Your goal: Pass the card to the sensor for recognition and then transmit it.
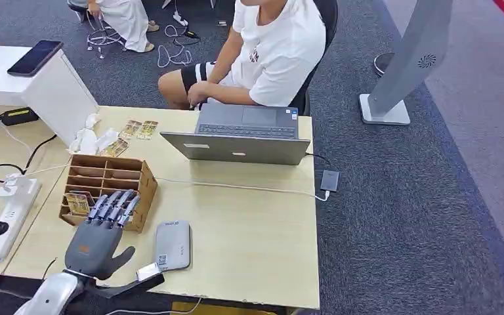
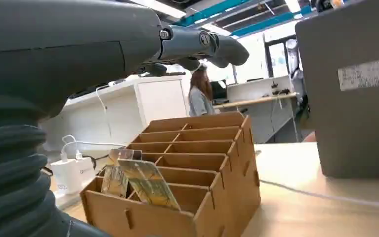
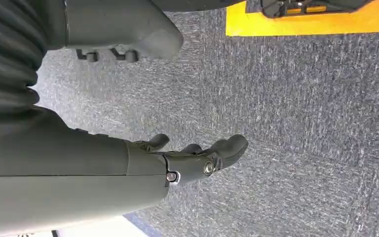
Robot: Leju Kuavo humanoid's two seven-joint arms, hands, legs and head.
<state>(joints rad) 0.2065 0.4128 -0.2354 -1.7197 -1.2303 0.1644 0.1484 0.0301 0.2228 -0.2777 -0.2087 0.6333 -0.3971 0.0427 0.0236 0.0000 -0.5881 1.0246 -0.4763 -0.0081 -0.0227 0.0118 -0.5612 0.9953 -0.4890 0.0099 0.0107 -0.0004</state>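
A grey laptop (image 1: pixel 246 134) sits open at the table's (image 1: pixel 249 243) twelve o'clock edge, with a person in a white shirt (image 1: pixel 275 46) seated behind it. A white power strip (image 1: pixel 10 216) lies at nine o'clock. At ten o'clock, a black phone (image 1: pixel 35 57) rests on a white cabinet (image 1: pixel 52 92).

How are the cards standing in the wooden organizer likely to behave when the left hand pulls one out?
The cards look thin and glossy, so probably light and slippery between fingers. They lean loosely in the organizer compartment, so one may tip or drag its neighbour. The left hand is over them, holding nothing.
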